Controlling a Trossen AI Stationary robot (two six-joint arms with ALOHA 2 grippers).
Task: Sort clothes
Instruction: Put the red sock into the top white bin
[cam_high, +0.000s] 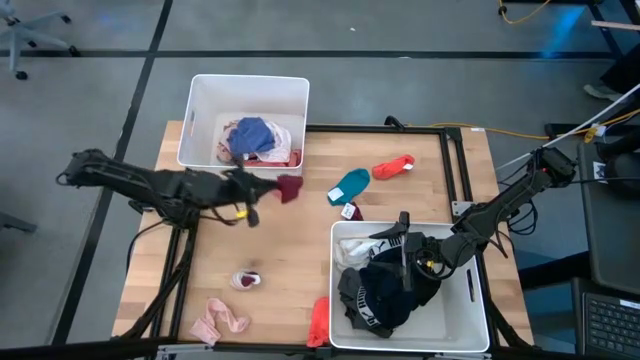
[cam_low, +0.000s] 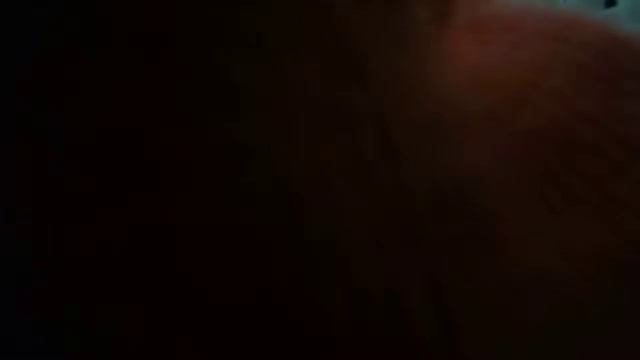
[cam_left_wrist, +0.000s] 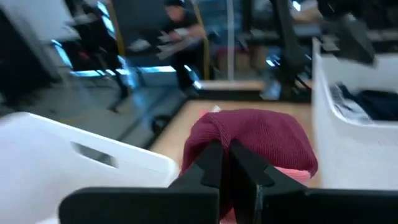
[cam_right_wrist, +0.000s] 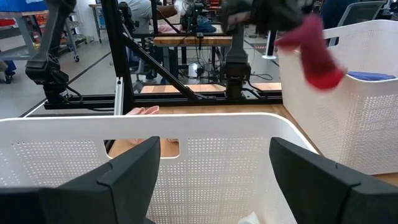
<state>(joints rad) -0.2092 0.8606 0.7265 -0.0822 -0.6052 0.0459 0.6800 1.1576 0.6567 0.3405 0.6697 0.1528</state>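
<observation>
My left gripper (cam_high: 270, 190) is raised over the table beside the far white bin (cam_high: 200, 100) and is shut on a maroon garment (cam_high: 290, 188). That bin holds blue, pink and white clothes (cam_high: 252, 138). My right gripper (cam_high: 402, 245) stands open above the near right bin (cam_high: 480, 320), which holds black and white clothes (cam_high: 385, 290). A teal sock (cam_high: 350, 185), a red sock (cam_high: 393, 167), a small pink-and-white piece (cam_high: 246, 280), a pink garment (cam_high: 220, 320) and a red one (cam_high: 318, 322) lie flat on the table. My left gripper pinches a bunched part of the maroon garment (cam_left_wrist: 224, 132) between its two fingers (cam_left_wrist: 210, 163). The fingers come at it about level, pointing toward the table's right. The garment (cam_right_wrist: 314, 55) hangs slack from the fingers, lifted clear of the table.
The low view is dark, covered by something reddish close to the lens. A small maroon-and-white item (cam_high: 350, 210) lies next to the teal sock. The right bin's perforated wall (cam_right_wrist: 205, 149) stands right before my right fingers. A black frame rail (cam_high: 455, 170) runs along the table's right part.
</observation>
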